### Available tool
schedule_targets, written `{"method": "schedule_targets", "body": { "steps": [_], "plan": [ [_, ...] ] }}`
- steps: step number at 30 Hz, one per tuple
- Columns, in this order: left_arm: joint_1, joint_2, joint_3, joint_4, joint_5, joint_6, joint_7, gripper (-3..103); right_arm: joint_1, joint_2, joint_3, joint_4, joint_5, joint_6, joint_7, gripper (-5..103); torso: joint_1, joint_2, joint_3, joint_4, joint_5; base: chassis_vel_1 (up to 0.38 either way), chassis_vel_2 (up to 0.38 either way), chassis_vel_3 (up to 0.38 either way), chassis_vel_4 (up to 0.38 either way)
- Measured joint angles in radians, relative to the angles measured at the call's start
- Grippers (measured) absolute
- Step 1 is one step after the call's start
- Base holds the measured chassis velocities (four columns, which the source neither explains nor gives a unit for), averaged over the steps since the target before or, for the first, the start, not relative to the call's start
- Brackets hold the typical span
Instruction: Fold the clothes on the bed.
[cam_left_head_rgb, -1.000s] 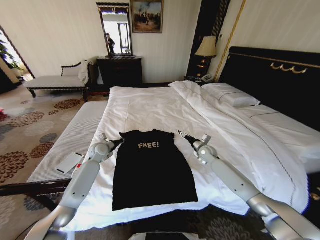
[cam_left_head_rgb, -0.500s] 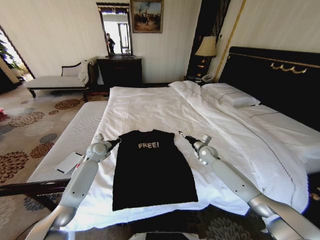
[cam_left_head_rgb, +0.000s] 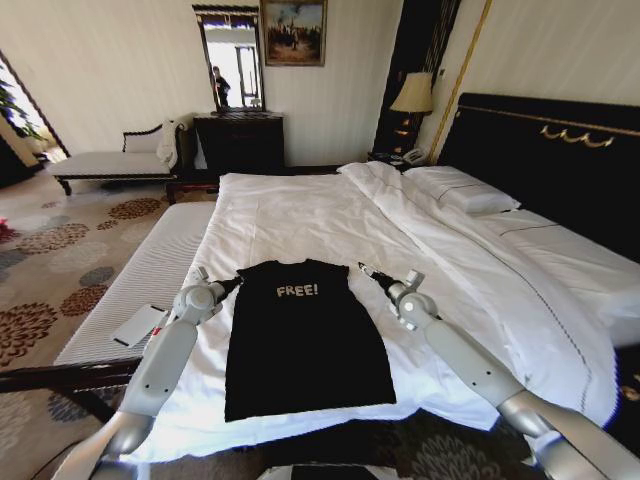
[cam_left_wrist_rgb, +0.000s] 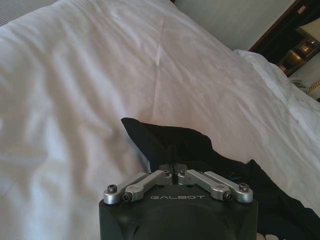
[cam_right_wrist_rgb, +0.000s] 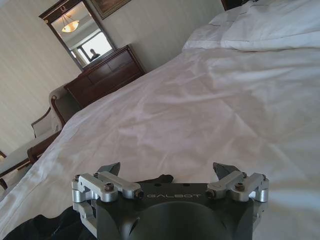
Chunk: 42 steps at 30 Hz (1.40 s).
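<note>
Head view: the bed (cam_left_head_rgb: 300, 205) carries the black T-shirt (cam_left_head_rgb: 305, 335) near its foot edge, "FREE!" in white on the chest. The left gripper (cam_left_wrist_rgb: 173, 167), marked GALBOT, pinches the shirt's shoulder corner; the right gripper (cam_right_wrist_rgb: 167, 172), fingers spread wide, hovers beside the opposite shoulder.

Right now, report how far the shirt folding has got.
Done: the black T-shirt lies flat on the bed, lettering up, both sleeves already tucked in. In hand: the left gripper is shut on the shirt's shoulder corner, and the right gripper hangs open at the opposite shoulder, not yet gripping. Left: closing the right gripper and folding the shirt lengthwise.
</note>
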Motion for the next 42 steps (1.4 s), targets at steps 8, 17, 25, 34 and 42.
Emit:
{"method": "schedule_targets", "body": {
  "steps": [8, 17, 25, 34, 42],
  "plan": [
    [0.000, -0.002, -0.004, 0.000, -0.004, 0.001, -0.001, 6, 0.001, 0.001, -0.004, 0.000, -0.001, 0.000, 0.001, 100, 0.000, 0.000, 0.000, 0.0000, 0.0000, 0.000, 0.000, 0.000, 0.000],
    [-0.001, 0.001, -0.005, 0.000, -0.014, 0.001, 0.004, 0, 0.006, 0.003, -0.009, -0.004, -0.002, 0.000, 0.001, 100, 0.000, 0.000, 0.000, 0.0000, 0.0000, 0.000, 0.000, 0.000, 0.000],
    [-0.005, 0.003, -0.004, 0.000, -0.014, 0.002, -0.002, 8, 0.008, 0.004, -0.009, -0.007, -0.003, 0.000, 0.001, 100, 0.000, 0.000, 0.000, 0.0001, 0.0000, 0.000, 0.000, 0.000, 0.000],
    [-0.006, 0.001, -0.004, -0.001, -0.025, 0.004, -0.002, 38, 0.008, 0.003, -0.009, -0.008, -0.006, 0.000, 0.001, 100, 0.000, 0.000, 0.000, 0.0000, 0.0000, 0.000, 0.000, 0.000, 0.000],
    [-0.005, 0.002, -0.005, -0.005, -0.029, 0.003, 0.007, 11, 0.006, 0.003, -0.007, -0.007, -0.007, 0.000, 0.001, 100, 0.000, 0.000, 0.000, 0.0000, 0.0000, 0.000, 0.000, 0.000, 0.000]
  ]
}}
